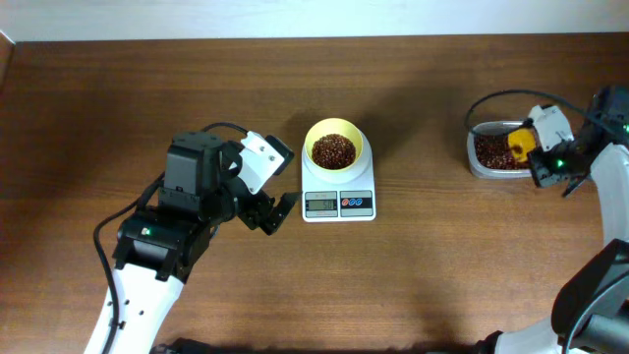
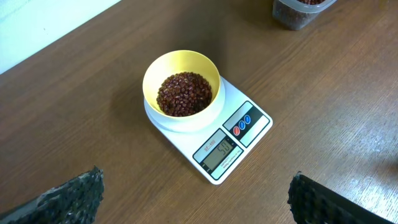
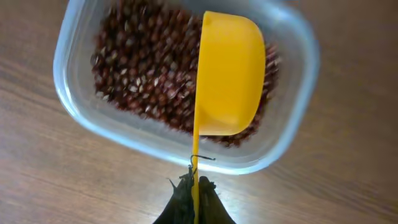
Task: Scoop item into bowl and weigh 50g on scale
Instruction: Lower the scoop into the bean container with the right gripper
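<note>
The pale-yellow bowl (image 1: 333,147) sits on the white scale (image 1: 339,202) at the table's middle and holds dark reddish-brown beans (image 1: 333,150). In the left wrist view the bowl (image 2: 181,93) with beans (image 2: 184,93) rests on the scale (image 2: 231,144), whose display reads about 50. My left gripper (image 1: 270,211) is open and empty, just left of the scale. My right gripper (image 1: 545,169) is shut on the handle of a yellow scoop (image 3: 229,74), held turned on its side over the clear tub (image 3: 286,130) of beans (image 3: 143,74).
The clear tub (image 1: 496,149) stands at the far right of the wooden table, also at the top edge of the left wrist view (image 2: 298,12). A black cable (image 1: 496,96) arcs behind the tub.
</note>
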`<state>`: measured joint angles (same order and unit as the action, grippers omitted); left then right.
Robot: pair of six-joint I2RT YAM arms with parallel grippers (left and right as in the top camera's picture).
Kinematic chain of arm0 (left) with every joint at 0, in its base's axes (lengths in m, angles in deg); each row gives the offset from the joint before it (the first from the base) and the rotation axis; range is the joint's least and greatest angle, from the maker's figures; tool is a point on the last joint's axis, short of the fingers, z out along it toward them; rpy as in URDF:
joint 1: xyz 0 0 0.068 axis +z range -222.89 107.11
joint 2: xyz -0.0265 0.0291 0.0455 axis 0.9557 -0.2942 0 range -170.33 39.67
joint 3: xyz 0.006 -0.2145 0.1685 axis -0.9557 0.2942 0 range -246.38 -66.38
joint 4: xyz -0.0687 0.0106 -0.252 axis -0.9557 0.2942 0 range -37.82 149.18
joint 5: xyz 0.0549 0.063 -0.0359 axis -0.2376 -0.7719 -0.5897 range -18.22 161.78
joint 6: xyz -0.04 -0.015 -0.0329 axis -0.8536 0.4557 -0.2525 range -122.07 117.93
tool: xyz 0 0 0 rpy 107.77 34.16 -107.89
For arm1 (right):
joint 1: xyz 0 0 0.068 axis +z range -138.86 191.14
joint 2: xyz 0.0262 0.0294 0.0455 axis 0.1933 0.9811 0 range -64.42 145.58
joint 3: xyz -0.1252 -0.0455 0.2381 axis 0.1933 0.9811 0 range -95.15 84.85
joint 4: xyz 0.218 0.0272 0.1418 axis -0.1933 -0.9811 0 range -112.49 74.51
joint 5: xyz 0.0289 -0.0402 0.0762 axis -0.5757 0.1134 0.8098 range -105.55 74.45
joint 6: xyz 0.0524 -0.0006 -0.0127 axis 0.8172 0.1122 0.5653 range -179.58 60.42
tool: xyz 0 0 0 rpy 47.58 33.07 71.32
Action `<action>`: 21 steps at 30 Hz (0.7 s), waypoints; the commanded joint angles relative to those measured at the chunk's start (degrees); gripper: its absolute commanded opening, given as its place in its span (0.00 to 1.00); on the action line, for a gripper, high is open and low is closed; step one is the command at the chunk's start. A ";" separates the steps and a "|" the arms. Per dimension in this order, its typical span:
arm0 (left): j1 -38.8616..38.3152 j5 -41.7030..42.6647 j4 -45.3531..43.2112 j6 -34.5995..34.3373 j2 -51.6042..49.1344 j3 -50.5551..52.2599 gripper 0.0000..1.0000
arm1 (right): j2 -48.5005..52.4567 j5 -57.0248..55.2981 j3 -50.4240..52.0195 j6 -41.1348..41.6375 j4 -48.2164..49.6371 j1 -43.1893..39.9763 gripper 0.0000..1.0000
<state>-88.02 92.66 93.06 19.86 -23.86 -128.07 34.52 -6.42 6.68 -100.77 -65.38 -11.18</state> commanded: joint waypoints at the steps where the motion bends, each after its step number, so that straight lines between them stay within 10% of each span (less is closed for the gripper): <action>1: 0.20 0.79 -0.09 0.90 0.22 0.15 0.99 | -1.64 -0.96 -2.43 -0.57 -1.01 0.61 0.04; 21: 0.20 0.76 -0.09 0.87 0.22 0.15 0.99 | -1.62 -0.98 -2.43 -0.39 -1.81 0.61 0.04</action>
<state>-88.02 92.66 93.06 19.86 -23.86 -128.07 34.50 -6.75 5.45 -100.77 -67.15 -11.14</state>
